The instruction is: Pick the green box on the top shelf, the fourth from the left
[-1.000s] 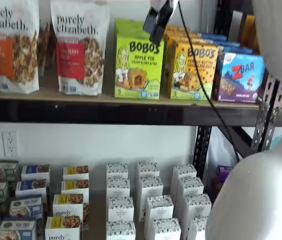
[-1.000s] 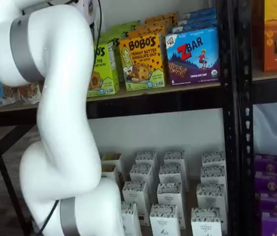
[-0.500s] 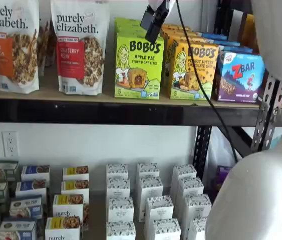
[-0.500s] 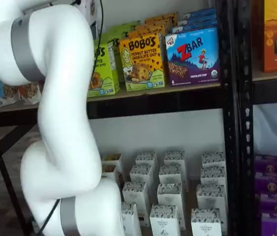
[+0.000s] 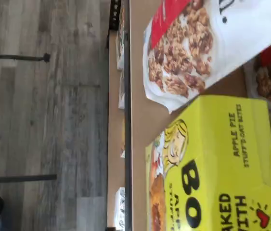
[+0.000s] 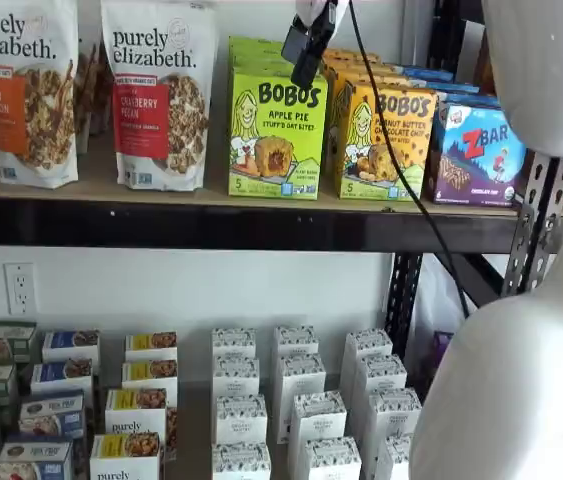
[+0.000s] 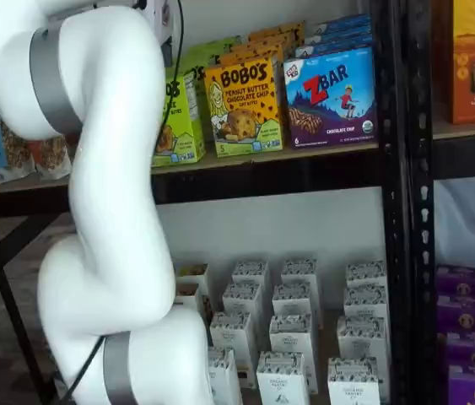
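The green box (image 6: 276, 135) stands upright on the top shelf (image 6: 161, 225), lime green with "BOBO'S Apple Pie" on its front. In both shelf views it is there, partly behind my arm in one (image 7: 175, 122). My gripper (image 6: 304, 50) hangs from the view's upper edge, just above and in front of the box's top right corner. Its two black fingers show a gap with nothing between them, so it is open. The wrist view looks down on the green box (image 5: 222, 163) and the tan shelf board (image 5: 137, 120).
Two Purely Elizabeth granola bags (image 6: 159, 95) stand left of the green box, a yellow-orange Bobo's carton (image 6: 386, 140) and a blue Zbar box (image 6: 479, 155) right of it. A black cable (image 6: 391, 150) hangs across the cartons. My white arm (image 7: 102, 211) fills the foreground. Small white cartons (image 6: 291, 400) fill the lower shelf.
The gripper has shifted slightly left and up, toward the green box's top corner. The arm's white links have moved a little in both shelf views. No box has moved.
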Controlling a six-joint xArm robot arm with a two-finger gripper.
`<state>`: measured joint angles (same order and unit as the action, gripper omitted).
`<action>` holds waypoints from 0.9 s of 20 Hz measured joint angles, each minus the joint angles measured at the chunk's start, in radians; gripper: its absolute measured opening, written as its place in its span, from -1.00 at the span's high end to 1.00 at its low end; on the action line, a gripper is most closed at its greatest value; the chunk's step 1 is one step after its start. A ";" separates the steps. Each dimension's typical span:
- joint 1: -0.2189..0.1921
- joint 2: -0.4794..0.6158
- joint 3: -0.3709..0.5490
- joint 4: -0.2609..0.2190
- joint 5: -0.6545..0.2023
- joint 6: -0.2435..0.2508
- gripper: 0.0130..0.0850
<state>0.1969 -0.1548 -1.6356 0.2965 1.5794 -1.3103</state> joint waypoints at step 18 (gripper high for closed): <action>0.005 0.069 -0.028 -0.064 0.003 -0.017 -1.00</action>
<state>0.2014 -0.0859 -1.6632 0.2322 1.5826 -1.3268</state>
